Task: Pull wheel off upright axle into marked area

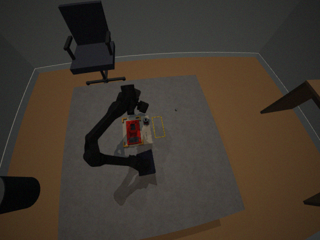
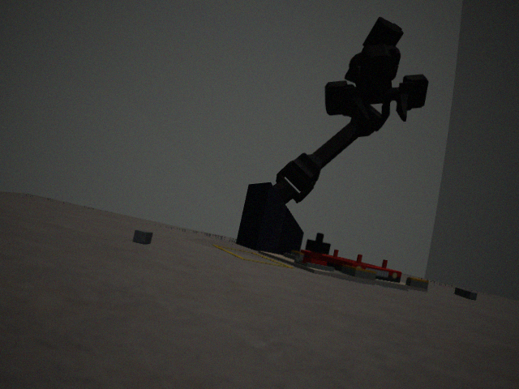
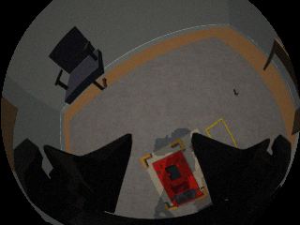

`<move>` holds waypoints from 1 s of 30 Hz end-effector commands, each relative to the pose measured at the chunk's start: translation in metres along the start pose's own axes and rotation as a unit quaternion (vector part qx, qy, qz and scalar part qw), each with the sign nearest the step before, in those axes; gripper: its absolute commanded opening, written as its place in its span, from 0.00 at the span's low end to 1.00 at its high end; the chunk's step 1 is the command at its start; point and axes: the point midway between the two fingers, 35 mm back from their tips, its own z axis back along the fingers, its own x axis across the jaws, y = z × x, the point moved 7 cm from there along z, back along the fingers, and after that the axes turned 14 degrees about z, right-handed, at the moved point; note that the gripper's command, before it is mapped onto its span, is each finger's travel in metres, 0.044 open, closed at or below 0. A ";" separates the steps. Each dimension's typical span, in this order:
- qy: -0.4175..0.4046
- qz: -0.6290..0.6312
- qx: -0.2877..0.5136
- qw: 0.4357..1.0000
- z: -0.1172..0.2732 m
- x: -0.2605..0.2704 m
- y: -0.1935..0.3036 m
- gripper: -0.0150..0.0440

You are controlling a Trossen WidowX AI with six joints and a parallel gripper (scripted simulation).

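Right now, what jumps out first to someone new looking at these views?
The red plate on the pale board mid-mat is the brightest thing, with the small dark wheel upright on its axle just beside it and the yellow outlined area next to that. The black arm rears high above the board, its gripper open, fingers empty, well clear of the wheel.

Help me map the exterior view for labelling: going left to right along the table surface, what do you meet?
Small grey block → yellow marked area → wheel on its axle → red plate with pegs → small dark block. The arm's base overlaps the marked area's span, so I leave it out.
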 end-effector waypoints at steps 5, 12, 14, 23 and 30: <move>0.028 0.109 0.142 0.983 -0.059 -0.035 0.006 0.76; 0.009 0.197 0.270 0.943 -0.106 -0.064 0.025 0.76; -0.002 0.224 0.302 0.926 -0.117 -0.071 0.030 0.76; -0.020 0.258 0.340 0.904 -0.130 -0.080 0.037 0.76; -0.020 0.258 0.340 0.904 -0.125 -0.075 0.045 0.76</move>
